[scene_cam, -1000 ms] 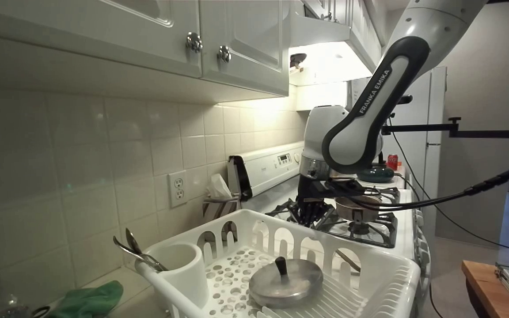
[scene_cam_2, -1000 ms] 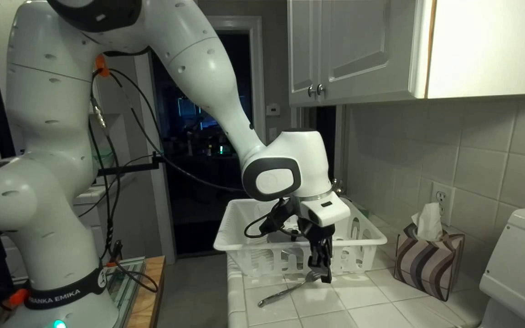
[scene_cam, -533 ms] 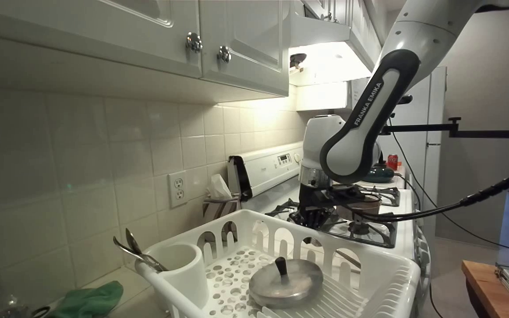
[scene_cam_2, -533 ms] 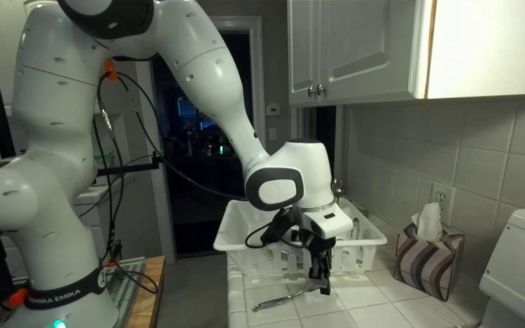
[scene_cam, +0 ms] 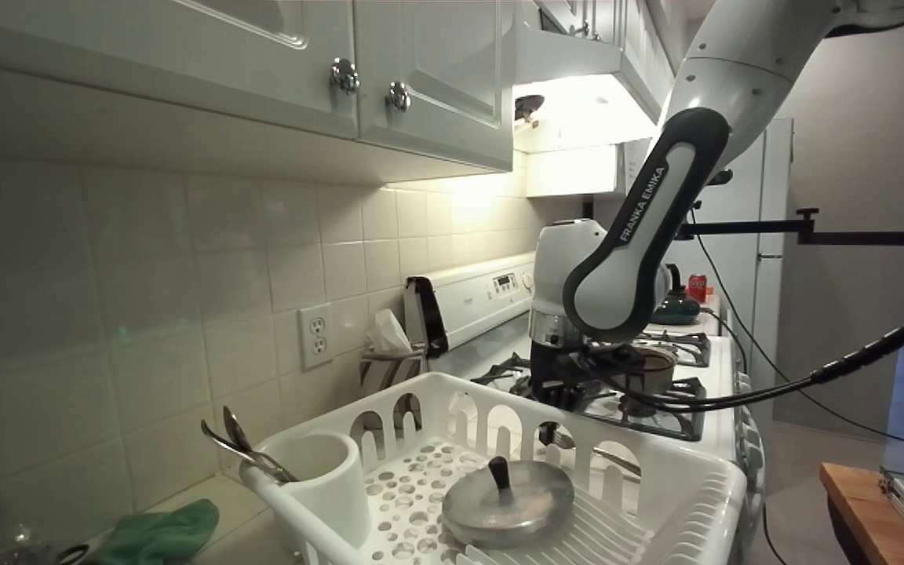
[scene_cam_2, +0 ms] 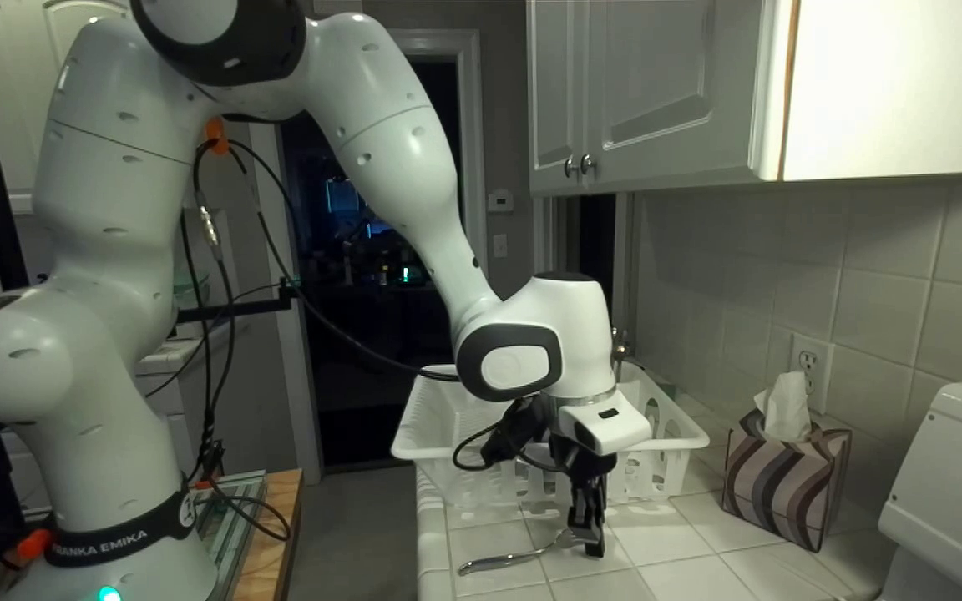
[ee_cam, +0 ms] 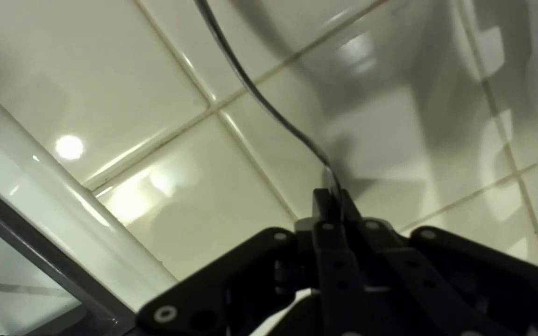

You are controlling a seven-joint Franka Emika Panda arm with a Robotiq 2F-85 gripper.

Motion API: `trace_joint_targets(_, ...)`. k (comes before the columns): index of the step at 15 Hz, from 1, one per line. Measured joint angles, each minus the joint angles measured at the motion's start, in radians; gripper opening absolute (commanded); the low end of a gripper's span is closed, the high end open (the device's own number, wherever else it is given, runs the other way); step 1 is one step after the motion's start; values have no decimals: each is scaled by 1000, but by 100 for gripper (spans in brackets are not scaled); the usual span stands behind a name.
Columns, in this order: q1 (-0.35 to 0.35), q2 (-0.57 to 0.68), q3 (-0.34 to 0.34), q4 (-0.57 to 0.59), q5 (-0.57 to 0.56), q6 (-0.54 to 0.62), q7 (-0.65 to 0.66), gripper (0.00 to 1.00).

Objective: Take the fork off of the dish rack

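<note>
Fork sits lower than before, off the rack, pincer clamped on it, guessing set-down next: touch surface, release.

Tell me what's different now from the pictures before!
The jaws moved down toward the counter, taking the fork with them; it now looks more level. Nothing was let go or newly grabbed: the jaws still pinch the fork's head end. The dish rack, the metal lid in it and the tissue box stayed put.
</note>
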Motion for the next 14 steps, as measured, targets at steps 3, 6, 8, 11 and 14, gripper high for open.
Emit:
trace_joint_targets(3,5,17,-1,9,0,0,-6,1)
trace_joint_targets(6,10,29,-3,17,0,-1,-13,3)
trace_joint_targets(8,12,29,-4,18,0,-1,-16,30)
trace_joint_targets(11,16,30,-6,20,0,0,-17,50)
trace_joint_targets(14,24,30,-13,20,0,0,-17,70)
